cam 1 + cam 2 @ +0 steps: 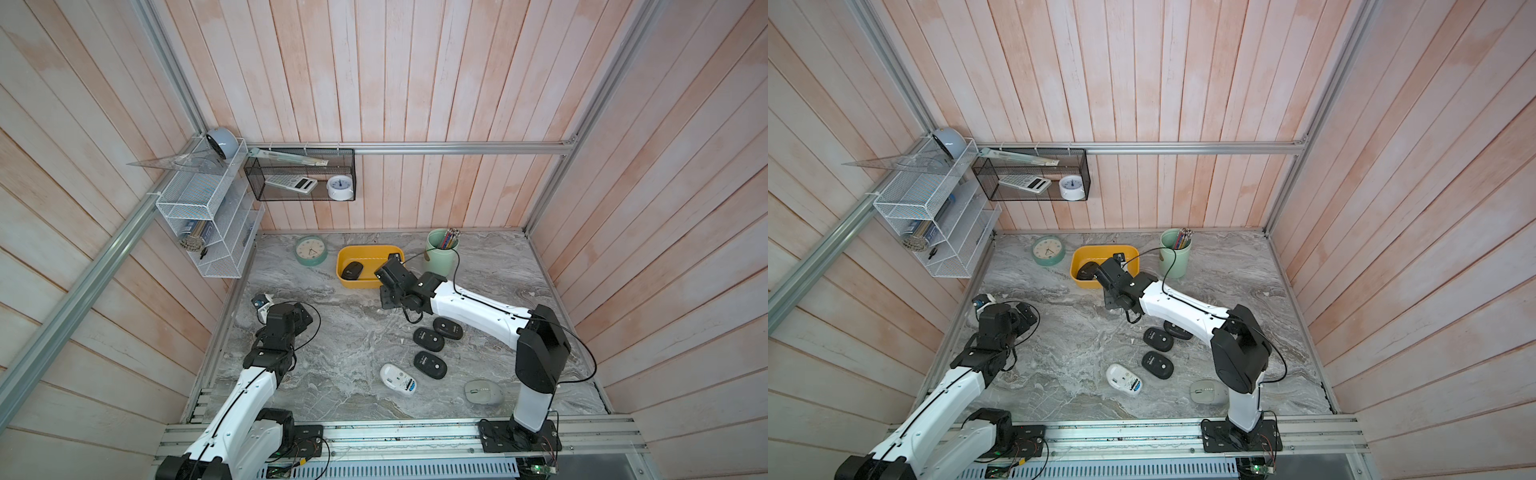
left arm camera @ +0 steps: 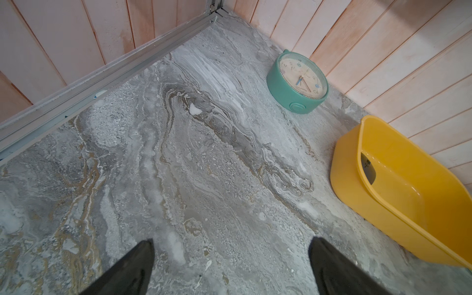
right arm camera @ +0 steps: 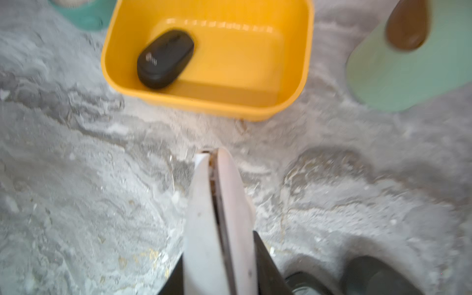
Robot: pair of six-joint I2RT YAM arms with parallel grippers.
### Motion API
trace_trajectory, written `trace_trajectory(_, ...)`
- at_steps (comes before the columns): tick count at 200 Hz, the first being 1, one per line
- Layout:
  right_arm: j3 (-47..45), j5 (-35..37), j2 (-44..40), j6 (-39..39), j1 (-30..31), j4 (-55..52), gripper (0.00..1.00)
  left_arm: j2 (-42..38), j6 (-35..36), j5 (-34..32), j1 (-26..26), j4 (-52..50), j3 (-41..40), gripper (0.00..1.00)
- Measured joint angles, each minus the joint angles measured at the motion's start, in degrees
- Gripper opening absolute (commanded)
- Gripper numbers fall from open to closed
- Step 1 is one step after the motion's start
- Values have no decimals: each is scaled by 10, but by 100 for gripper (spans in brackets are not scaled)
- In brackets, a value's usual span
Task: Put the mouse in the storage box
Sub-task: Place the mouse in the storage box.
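The grey marbled desk [image 1: 340, 332] carries the yellow storage box [image 1: 361, 285] at its far edge, between a teal clock [image 1: 311, 250] and a mint pen cup [image 1: 441, 253]. One black mouse [image 1: 352, 270] lies inside the box at the clock end. Three more black mice [image 1: 429, 338] sit close together on the desk beside the right arm, with a white mouse [image 1: 397, 379] and a grey mouse [image 1: 483, 392] nearer the front rail. The right gripper [image 3: 212, 156] hangs just short of the box's near wall, its jaws closed on a white thing. The left gripper [image 2: 231, 240] is spread wide above bare desk and holds nothing. Expect trouble at the next pick: the black mice lie so near one another that a descending gripper can knock a neighbour, and you must let go of the held thing first. Watch the right arm's cable [image 1: 456, 270], which loops beside the pen cup and may snag it. The mouse in the box shows a pale logo, too blurred to read. The white mouse's label and the clock numerals are too small to read.
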Motion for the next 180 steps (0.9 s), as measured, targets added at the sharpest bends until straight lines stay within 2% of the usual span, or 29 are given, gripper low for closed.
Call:
trace_trajectory(27, 70, 44, 40, -62, -28, -20, 22, -1, 0, 0, 0, -3, 5, 100)
trace_trajectory(71, 208, 92, 160, -156, -54, -59, 22, -1, 0, 0, 0, -7, 7, 100)
trace_trajectory(151, 545, 114, 402, -264, -88, -139, 21, 8, 0, 0, 0, -11, 9, 100)
trace_trajectory(180, 603, 119, 456, -294, -93, -152, 23, 16, 0, 0, 0, -11, 11, 100)
